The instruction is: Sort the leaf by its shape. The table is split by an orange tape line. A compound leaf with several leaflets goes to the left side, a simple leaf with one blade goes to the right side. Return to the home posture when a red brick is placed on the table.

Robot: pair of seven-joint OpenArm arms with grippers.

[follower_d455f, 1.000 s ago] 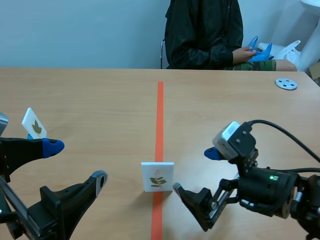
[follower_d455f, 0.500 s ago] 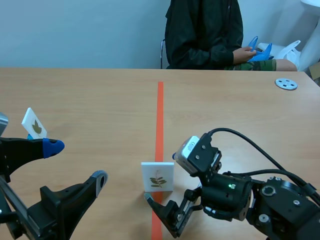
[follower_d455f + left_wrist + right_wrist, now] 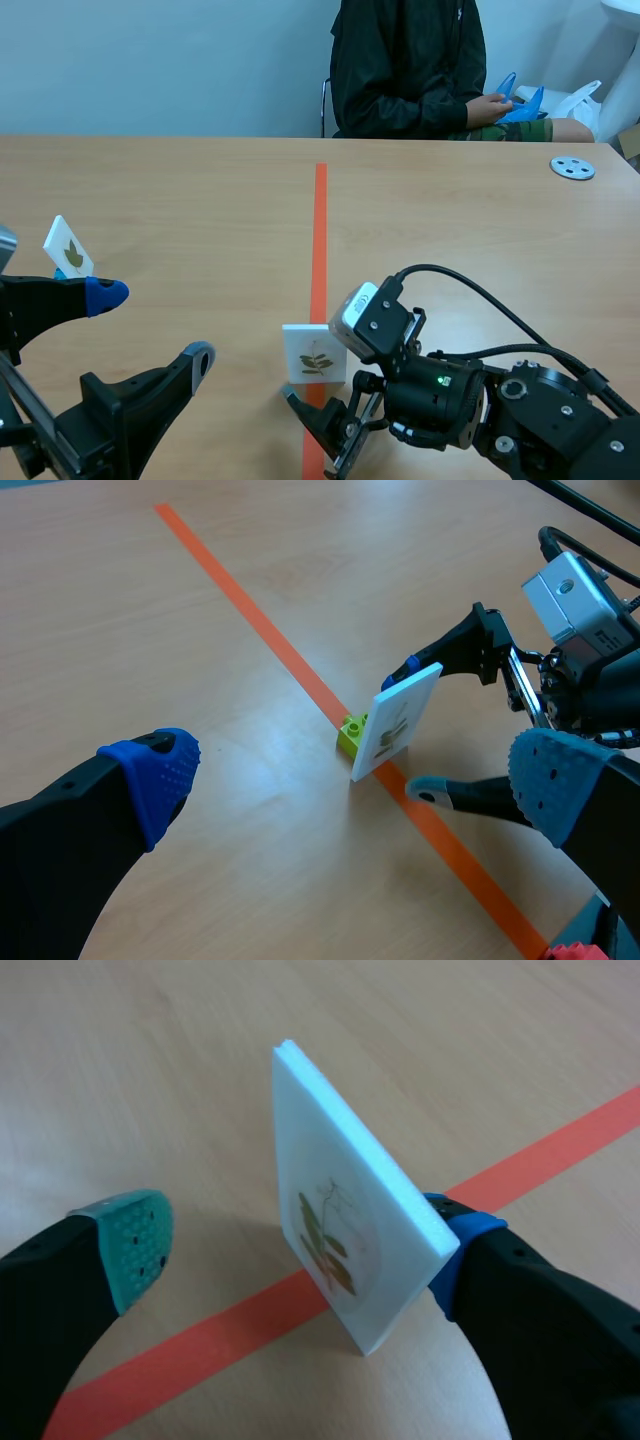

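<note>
Poised w/ right end effector (image 3: 295, 1248) spread apart round compound-leaf card (image 3: 315, 355) upright on tape line (image 3: 320, 220), not yet clamped; left end effector (image 3: 355, 780) apart too; shift to left side pending.

Bright diffuse light w/ soft shadow on table (image 3: 150, 1060) beside leaf card (image 3: 345, 1230).

On my worktop (image 3: 200, 190) I count two white leaf cards. The first card (image 3: 316, 352) stands on the single orange tape line (image 3: 320, 230) toward the near edge, and the second card (image 3: 68, 246) is near the left edge. One small green brick (image 3: 351, 734) sits at the first card's foot. One grey disc (image 3: 572, 168) lies by the far right corner. I have two pincers, the left pincer (image 3: 152, 323) and the right pincer (image 3: 300, 1255). One person (image 3: 405, 70) sits beyond the far edge.
</note>
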